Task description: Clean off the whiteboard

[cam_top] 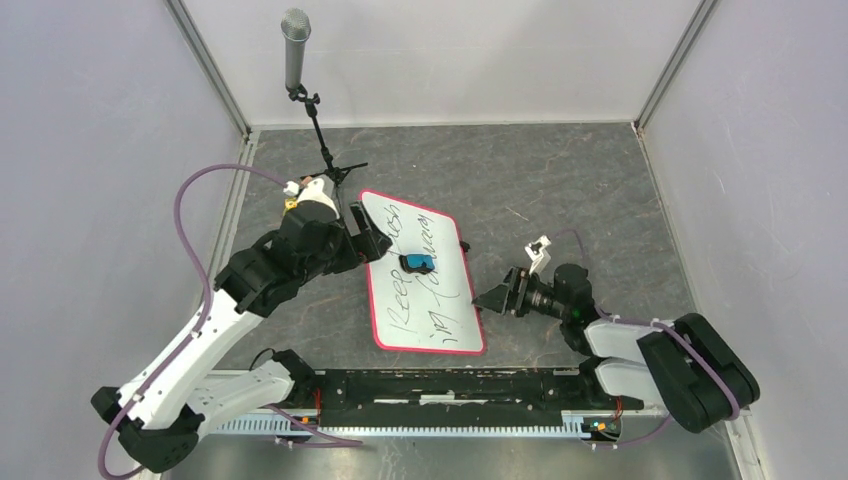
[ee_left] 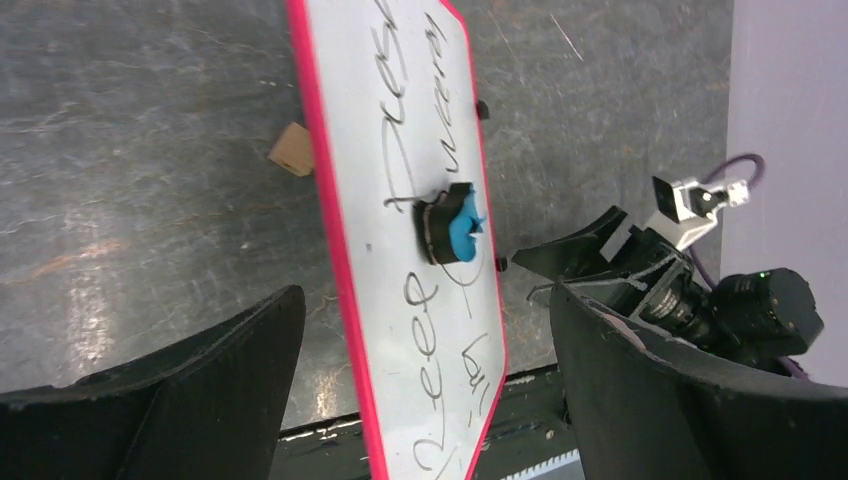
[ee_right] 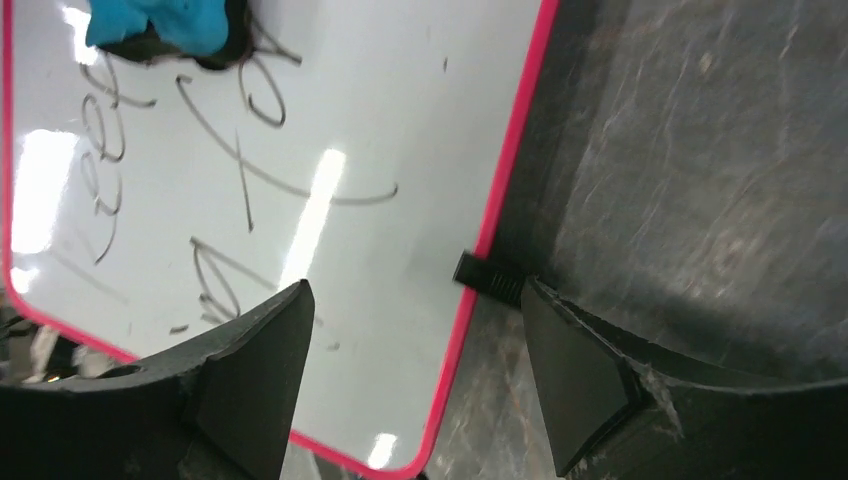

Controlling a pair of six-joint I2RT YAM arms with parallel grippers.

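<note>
The whiteboard (cam_top: 440,315) lies flat on the grey table, with a pink-red rim and black handwriting across it. A small blue eraser (cam_top: 417,262) rests on the board's middle. My left gripper (cam_top: 368,236) is open and empty at the board's far left edge. My right gripper (cam_top: 490,298) is open and empty at the board's right edge. In the left wrist view the board (ee_left: 360,150) and the eraser (ee_left: 455,228) lie ahead of the open gripper (ee_left: 425,300). In the right wrist view the board (ee_right: 400,130) and its rim sit between the open gripper's (ee_right: 415,290) fingers, with the eraser (ee_right: 160,25) at the top left.
A microphone (cam_top: 296,40) on a thin black stand (cam_top: 335,165) stands behind the board's far left corner. A small cardboard scrap (ee_left: 292,149) lies left of the board. A black clip (ee_right: 490,277) juts from the board's right rim. A black rail (cam_top: 450,385) runs along the near edge.
</note>
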